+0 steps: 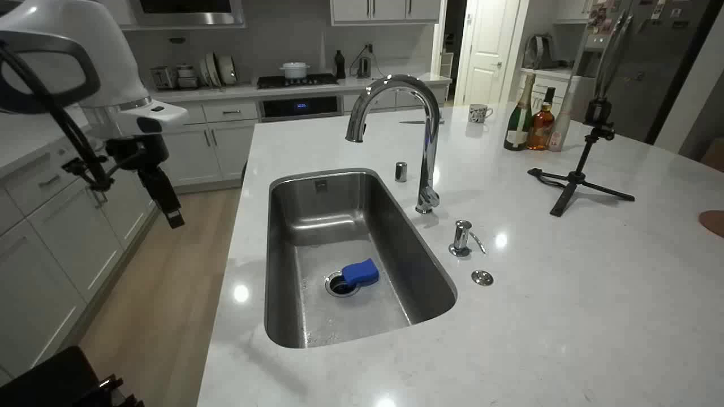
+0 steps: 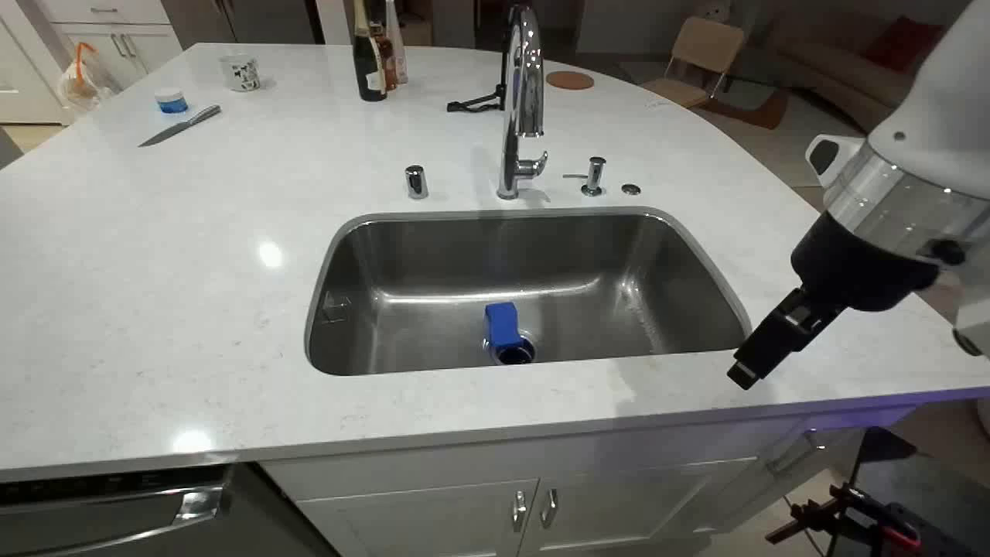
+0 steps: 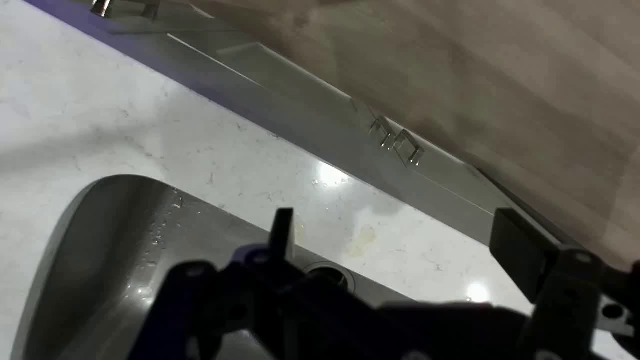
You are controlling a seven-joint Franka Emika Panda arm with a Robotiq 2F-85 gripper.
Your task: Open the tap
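Exterior view: end effector (image 1: 176,217) hangs clear of tap (image 1: 430,147).

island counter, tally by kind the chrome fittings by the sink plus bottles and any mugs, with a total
Tap: 1
Soap dispenser: 1
Short chrome cylinder: 1
Round chrome cap: 1
Bottles: 3
Mug: 1
Total: 8

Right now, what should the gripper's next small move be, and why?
I would probably ease the gripper over the sink toward the lever of the tap: in both exterior views the tap stands across the sink from the gripper, and in the wrist view the jaws stand apart with nothing gripped.
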